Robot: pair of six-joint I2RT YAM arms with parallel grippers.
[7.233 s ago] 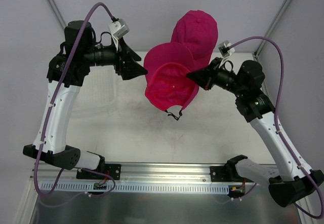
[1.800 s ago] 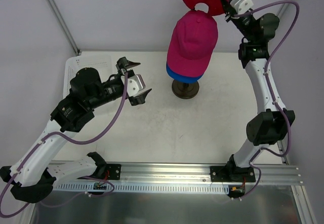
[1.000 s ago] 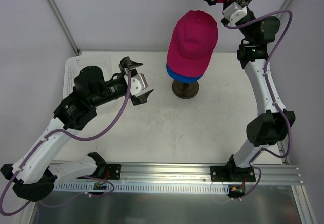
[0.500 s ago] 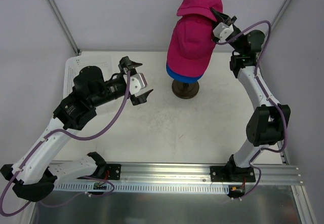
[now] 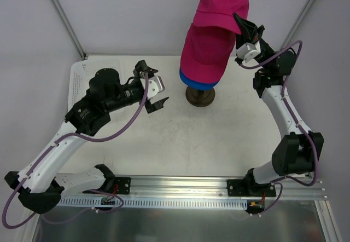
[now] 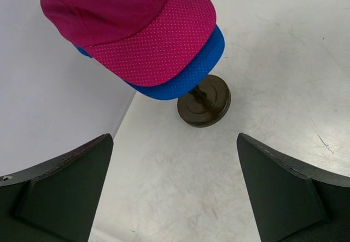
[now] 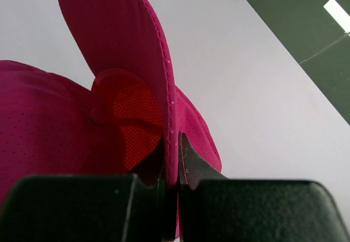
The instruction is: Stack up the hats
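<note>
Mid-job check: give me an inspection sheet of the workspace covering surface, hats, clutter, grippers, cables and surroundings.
Surface: white table, lightly scuffed.
Job's things: blue hat sits on a dark stand, with a pink hat stacked on it. A second pink hat is held over the stack; I cannot tell whether it touches.
Clutter: white perforated basket at the far left, partly behind the left arm.
Grippers: left gripper is open and empty, facing the stand. Right gripper is shut on the second pink hat's brim.
Cables: purple cables loop along both arms; no snags seen.
Surroundings: plain white walls; metal rail at the near edge.
</note>
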